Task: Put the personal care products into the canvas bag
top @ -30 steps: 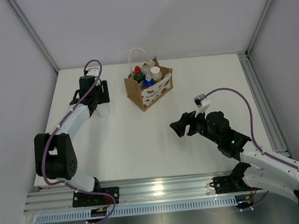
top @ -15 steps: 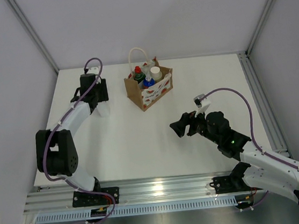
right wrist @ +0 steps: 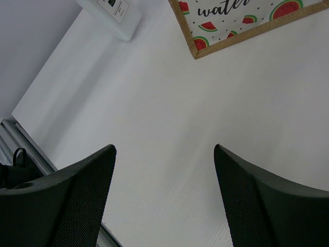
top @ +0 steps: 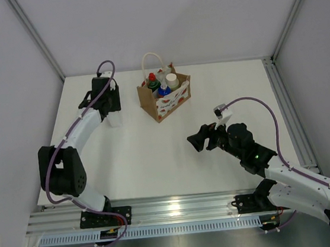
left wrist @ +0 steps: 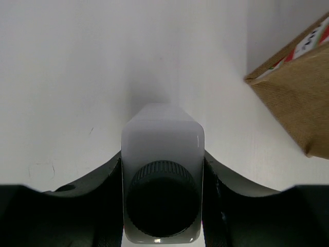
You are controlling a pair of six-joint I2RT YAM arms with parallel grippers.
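The white tabletop (top: 157,160) carries the bag. The left arm reaches to its far left part. The right arm stretches over the near right part.

The canvas bag (top: 168,102) stands upright near the far edge, a little left of centre. It is a small brown tote with a white side panel printed with red watermelon slices, and a white rope handle (top: 149,62) loops up above its open mouth. The right wrist view shows the lower edge of that printed panel (right wrist: 241,20). The left wrist view shows one brown corner (left wrist: 298,103).

Three bottles stand inside the bag with their caps above the rim. The dark green bottle with red cap (top: 152,79) is at the far left of the opening. The beige-olive bottle with white cap (top: 172,80) is on the right. The orange bottle with blue cap (top: 163,91) is nearest the front, and little more than its cap shows.

The translucent white bottle with black cap (left wrist: 163,149) is outside the bag. It is held just above the tabletop to the bag's left, near it but apart. The left end effector (top: 111,110) is closed on this bottle, with one finger (left wrist: 105,195) pressed against each side of the body.

The right end effector (right wrist: 164,154) hangs over bare tabletop with its jaws spread apart and nothing between them, well apart from the bag.
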